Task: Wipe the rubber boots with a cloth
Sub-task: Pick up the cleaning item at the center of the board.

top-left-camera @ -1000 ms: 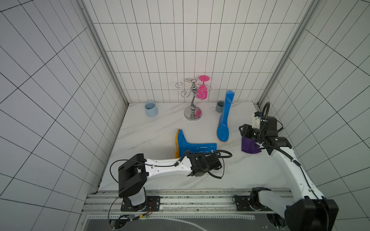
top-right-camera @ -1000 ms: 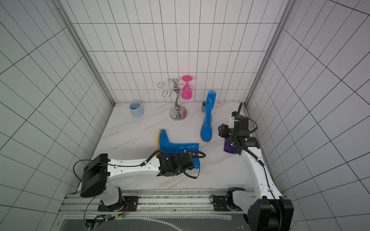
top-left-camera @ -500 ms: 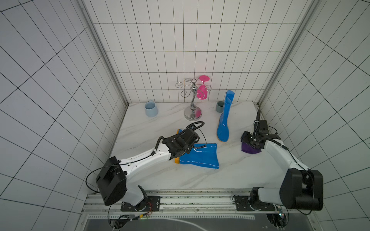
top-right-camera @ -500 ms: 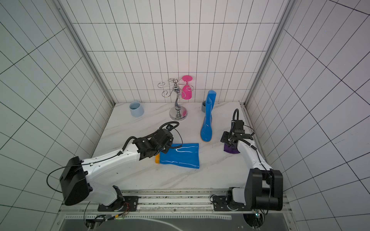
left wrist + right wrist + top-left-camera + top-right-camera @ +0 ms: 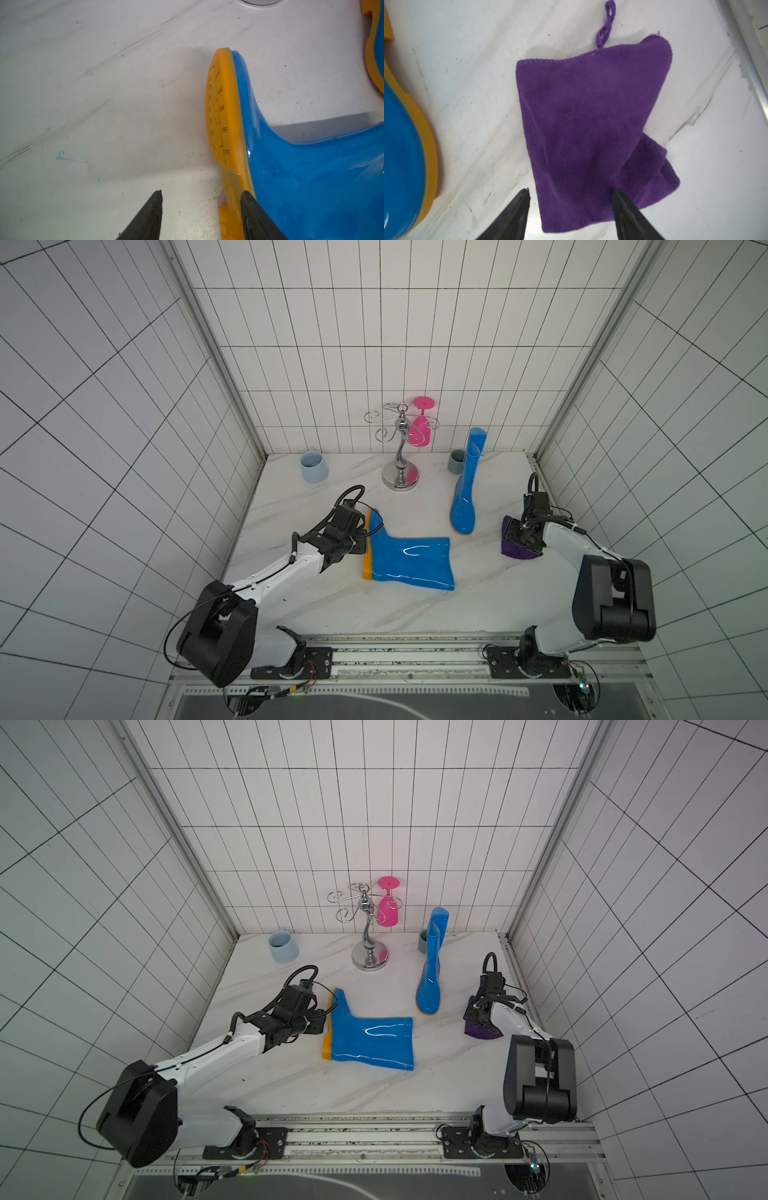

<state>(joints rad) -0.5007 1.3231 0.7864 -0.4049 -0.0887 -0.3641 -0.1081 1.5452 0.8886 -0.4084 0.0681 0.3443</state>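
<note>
Reaching in low from the left across the marble table (image 5: 332,605), the left gripper (image 5: 202,193) sits at the orange-yellow sole of the fallen boot (image 5: 409,562). Its jaws are spread: one finger (image 5: 257,218) appears to rest against the heel edge of the sole and its partner is over bare table, with nothing pinched between them. That boot lies on its side near the middle of the table, sole toward the left arm and shaft pointing right. Behind it, along the back wall, stand a pale blue cup (image 5: 314,466), a chrome rack (image 5: 400,479) with a pink glass (image 5: 417,435) hung on it, and a grey cup (image 5: 456,461), none of them part of the job. Further right the upright boot (image 5: 465,506) stands on its sole, toe toward the front, well apart from its partner. Near that toe, close to the right wall, the purple cloth (image 5: 591,124) lies loosely folded on the table. The right gripper (image 5: 571,190) hangs just above it with jaws spread, one finger over the fabric and one over the table at the cloth's edge, and no fabric is gripped. The step in hand looks to be picking up the cloth, with no wiping begun. The next move likely calls for the right arm to drop, pinch a fold of the cloth and carry it to a boot, while the left gripper steadies the fallen one at its sole.
</note>
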